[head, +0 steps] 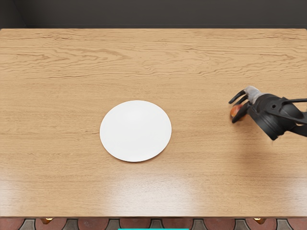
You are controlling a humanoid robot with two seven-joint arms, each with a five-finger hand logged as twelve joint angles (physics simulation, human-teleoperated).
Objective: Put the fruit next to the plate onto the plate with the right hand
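A round white plate (135,130) lies flat on the wooden table, a little left of the middle. Far to its right a small orange-red fruit (234,111) sits at table level, mostly hidden by my right hand (238,107). The dark arm comes in from the right edge, and its fingers (237,98) curl over the fruit from above and below. The fruit is well apart from the plate, roughly a plate's width from its rim. No left arm shows in the head view.
The wooden table (72,72) fills the view; its front edge runs along the bottom and a dark wall stands behind its far edge. Bare wood lies between the fruit and the plate.
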